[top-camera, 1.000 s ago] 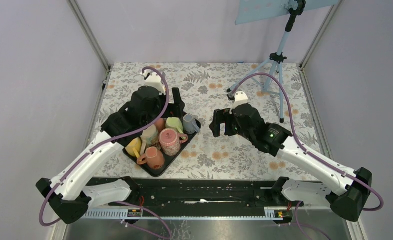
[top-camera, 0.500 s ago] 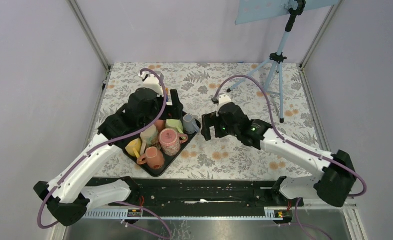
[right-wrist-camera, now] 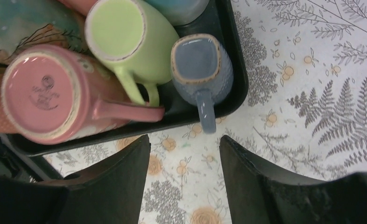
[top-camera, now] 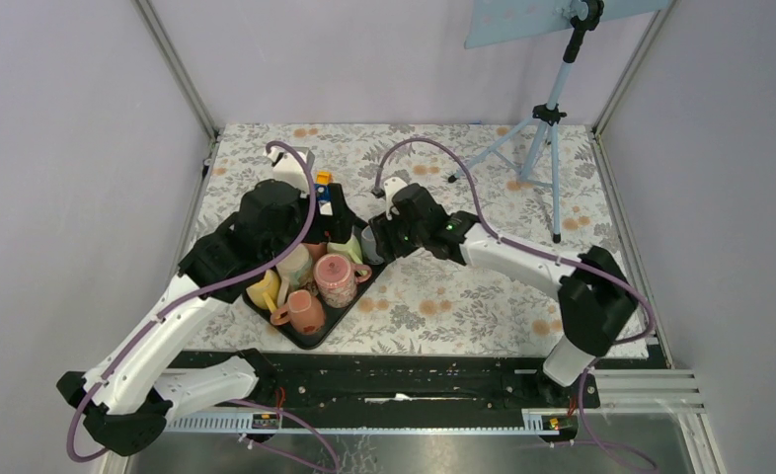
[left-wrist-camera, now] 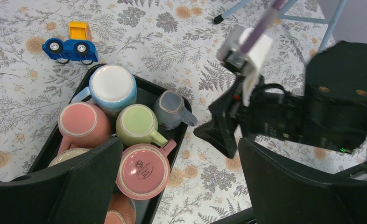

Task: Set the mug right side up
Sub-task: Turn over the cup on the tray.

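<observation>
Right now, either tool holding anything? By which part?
Nothing held. Right tool open, just short of grey-blue mug handle; left tool open, empty.

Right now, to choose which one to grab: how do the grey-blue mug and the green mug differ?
The grey-blue mug has a squarish base, the green mug a round one. The grey-blue mug's handle pokes out over the tray rim; the green mug's stays inside. Both stand bottom up in the tray.

2 white-and-black arms (top-camera: 167, 331), purple cables (top-camera: 433, 141), perhaps green lights (top-camera: 450, 226).
</observation>
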`<action>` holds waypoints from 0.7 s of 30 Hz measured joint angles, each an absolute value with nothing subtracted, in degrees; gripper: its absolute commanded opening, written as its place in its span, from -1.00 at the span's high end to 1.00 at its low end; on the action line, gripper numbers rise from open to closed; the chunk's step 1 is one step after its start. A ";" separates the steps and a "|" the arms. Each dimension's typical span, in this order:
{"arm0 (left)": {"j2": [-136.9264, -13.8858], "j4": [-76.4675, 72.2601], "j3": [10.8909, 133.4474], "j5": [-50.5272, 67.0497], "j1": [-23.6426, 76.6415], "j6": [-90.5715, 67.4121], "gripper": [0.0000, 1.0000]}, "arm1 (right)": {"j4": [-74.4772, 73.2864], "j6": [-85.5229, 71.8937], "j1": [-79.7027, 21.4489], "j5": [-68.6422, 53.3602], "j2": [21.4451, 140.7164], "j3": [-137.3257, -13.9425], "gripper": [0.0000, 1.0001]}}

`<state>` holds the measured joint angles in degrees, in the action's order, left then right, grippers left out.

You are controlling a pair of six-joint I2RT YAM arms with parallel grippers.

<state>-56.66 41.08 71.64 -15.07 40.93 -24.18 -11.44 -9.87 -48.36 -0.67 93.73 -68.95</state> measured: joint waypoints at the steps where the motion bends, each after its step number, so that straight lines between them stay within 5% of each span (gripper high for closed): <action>1: -56.45 41.15 71.66 -15.05 40.93 -24.18 -0.97 | -11.38 -9.21 -48.01 -1.41 95.18 -69.89 -0.21; 21: -55.16 43.83 73.54 -15.05 40.93 -24.21 -0.97 | -14.92 -4.27 -44.56 -8.69 110.15 -79.46 0.00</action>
